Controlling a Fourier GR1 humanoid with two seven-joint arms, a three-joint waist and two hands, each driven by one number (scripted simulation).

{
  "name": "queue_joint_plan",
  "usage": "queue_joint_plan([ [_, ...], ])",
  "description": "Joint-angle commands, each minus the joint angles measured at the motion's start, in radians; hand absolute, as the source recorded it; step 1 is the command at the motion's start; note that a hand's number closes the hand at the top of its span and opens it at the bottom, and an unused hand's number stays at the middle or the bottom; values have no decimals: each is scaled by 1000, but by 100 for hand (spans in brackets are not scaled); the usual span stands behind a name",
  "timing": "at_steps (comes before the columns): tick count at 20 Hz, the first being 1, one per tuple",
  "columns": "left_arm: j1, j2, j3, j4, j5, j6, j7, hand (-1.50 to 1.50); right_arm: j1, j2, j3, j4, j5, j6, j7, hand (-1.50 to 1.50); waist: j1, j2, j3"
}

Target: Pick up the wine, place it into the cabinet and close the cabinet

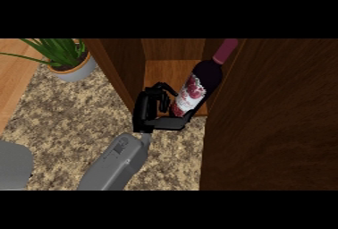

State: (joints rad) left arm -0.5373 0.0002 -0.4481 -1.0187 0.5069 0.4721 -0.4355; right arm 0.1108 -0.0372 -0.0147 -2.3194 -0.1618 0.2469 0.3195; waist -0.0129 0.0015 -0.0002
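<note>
In the head view, the placing step looks underway: the wine bottle (198, 87) is held tilted at the cabinet (125, 67) opening between the open door (277, 116) and side wall. The left robot hand (153, 111), touching its left side, curls around the lower body. Next likely calls for setting it on the shelf and letting go, then swinging the door shut.

I count one wine bottle (198, 87), one cabinet (277, 112), one potted plant (69, 60), one of my hands (155, 112).
</note>
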Motion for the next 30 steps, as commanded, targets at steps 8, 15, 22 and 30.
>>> queue_joint_plan([
  [8, 10, 6, 83, 188, 62, -141, -98, 150, -4, 21, 11, 41, 29, -17, -30, -150, 7, -1, 0],
  [15, -115, 0, 27, 390, 293, -195, -247, 150, -3, -5, -4, 61, -7, 13, -36, -150, -13, 4, -1],
  [22, -196, 0, 62, 492, 296, -267, -243, 150, 50, 11, 2, 20, -4, 21, -57, -150, -6, 1, 0],
  [30, -313, 0, 5, 566, 436, -243, -227, 150, -46, -13, -41, 82, -55, 7, -11, -150, -24, 6, -1],
])
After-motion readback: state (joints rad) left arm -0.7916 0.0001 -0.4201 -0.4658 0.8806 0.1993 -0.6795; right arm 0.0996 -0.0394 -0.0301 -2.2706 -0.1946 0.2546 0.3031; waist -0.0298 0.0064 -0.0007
